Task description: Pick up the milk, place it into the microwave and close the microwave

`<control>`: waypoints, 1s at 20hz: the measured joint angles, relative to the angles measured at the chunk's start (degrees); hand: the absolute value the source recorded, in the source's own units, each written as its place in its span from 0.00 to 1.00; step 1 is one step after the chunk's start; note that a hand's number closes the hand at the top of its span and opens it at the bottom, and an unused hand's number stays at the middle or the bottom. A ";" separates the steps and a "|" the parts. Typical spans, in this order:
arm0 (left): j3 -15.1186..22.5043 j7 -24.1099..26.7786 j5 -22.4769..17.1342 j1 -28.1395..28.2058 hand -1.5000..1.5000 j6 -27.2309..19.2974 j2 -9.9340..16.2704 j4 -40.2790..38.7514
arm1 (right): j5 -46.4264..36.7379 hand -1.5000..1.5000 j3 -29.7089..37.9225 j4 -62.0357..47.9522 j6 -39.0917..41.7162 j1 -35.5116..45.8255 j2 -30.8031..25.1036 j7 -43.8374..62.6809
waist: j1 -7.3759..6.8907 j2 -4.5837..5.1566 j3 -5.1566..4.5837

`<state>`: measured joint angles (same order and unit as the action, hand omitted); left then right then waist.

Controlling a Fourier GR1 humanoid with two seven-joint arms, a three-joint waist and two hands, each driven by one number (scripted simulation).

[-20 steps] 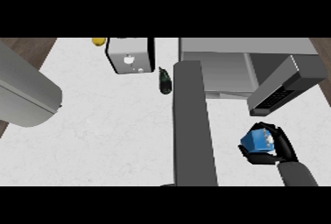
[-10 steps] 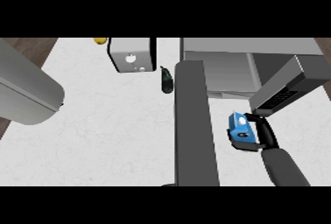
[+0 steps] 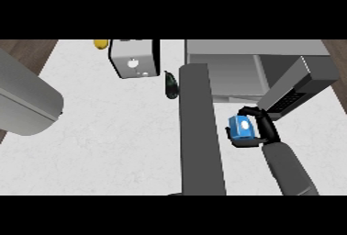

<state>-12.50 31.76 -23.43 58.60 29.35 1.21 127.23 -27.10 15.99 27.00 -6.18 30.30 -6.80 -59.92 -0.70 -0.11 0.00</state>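
Right of centre, right hand point(image 3: 261, 131) curled round blue milk point(image 3: 241, 127), just below open microwave point(image 3: 234, 69) on counter point(image 3: 115, 137). Left hand's fingers not visible.

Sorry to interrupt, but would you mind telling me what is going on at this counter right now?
The robot's right hand is curled round a blue milk carton and holds it just in front of the open microwave, whose door stands swung out on the left. The carton is not yet inside. The left hand is not in view.
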 measured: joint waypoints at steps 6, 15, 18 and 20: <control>-1.46 -0.90 0.19 -1.86 0.00 0.34 -0.68 -1.65 | -0.40 1.00 -2.12 8.70 -2.96 1.60 2.34 8.42 | 0.47 -0.13 -0.04; -2.56 -2.61 0.78 -4.92 0.00 0.45 -0.69 -3.64 | -0.67 1.00 -2.06 5.64 -2.69 12.70 0.69 20.87 | -0.53 0.31 0.02; -4.10 -3.69 -0.33 -7.23 0.00 0.42 0.44 -4.94 | -1.91 1.00 -1.69 1.38 -6.39 16.69 0.50 22.27 | -1.03 0.56 0.03; -4.06 -3.64 0.14 -8.35 0.00 0.83 0.52 -6.02 | -2.44 1.00 -0.96 -1.43 -9.25 19.27 0.15 23.60 | -1.52 0.77 0.04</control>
<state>-16.56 28.12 -23.29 50.25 30.18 1.73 121.21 -29.54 15.02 25.58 -15.43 49.57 -6.65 -36.31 -2.22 0.66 0.04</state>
